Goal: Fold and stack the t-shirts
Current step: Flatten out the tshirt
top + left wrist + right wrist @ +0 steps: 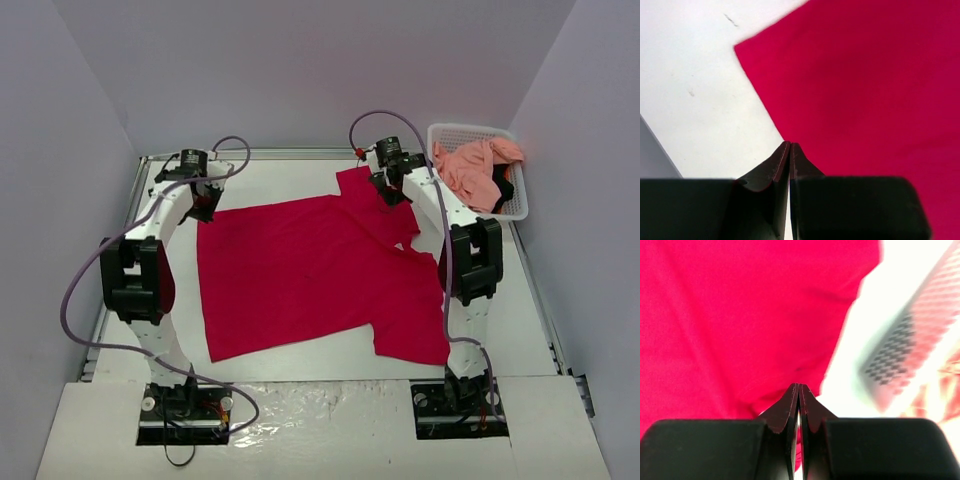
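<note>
A crimson red t-shirt (310,270) lies spread flat across the middle of the white table (290,178). My left gripper (205,207) is shut and sits low at the shirt's far left corner. In the left wrist view its tips (790,145) meet at the shirt's (865,75) edge, with no cloth showing between them. My right gripper (392,190) is shut over the shirt's far right part. In the right wrist view its tips (798,386) are above red cloth (740,315). A salmon pink shirt (470,165) and a bit of black garment (503,188) lie in the basket.
A white lattice basket (521,175) stands at the table's far right corner. It shows blurred in the right wrist view (910,340). Grey walls close in the table on three sides. Bare table shows left of the shirt (700,100).
</note>
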### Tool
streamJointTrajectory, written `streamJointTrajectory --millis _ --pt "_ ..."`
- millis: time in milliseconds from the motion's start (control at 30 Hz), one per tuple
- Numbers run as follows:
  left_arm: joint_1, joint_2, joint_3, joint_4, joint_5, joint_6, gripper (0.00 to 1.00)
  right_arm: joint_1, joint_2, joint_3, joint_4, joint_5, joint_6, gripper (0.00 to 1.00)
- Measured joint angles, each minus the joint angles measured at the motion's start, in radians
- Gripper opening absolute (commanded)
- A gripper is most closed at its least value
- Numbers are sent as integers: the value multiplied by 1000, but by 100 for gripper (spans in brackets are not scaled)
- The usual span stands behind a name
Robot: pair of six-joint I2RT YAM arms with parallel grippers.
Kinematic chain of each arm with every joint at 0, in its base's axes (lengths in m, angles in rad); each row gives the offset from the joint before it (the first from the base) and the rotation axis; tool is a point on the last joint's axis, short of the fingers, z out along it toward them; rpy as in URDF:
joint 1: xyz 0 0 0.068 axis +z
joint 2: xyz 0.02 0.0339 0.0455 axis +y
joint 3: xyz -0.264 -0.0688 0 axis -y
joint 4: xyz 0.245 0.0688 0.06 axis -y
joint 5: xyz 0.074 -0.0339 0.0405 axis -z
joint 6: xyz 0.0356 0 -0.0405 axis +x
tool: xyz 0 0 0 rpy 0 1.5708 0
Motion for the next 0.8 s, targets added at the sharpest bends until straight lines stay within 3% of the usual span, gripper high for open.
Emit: streamJointTrajectory --millis 300,533,800 --pt "-50 -120 -191 45 45 -8 2 -8 196 231 8 48 27 0" --pt "-62 -80 -248 76 47 -24 2 -8 358 286 0 66 62 0" --pt "-70 25 -215 70 44 -31 2 -10 363 290 2 78 79 0"
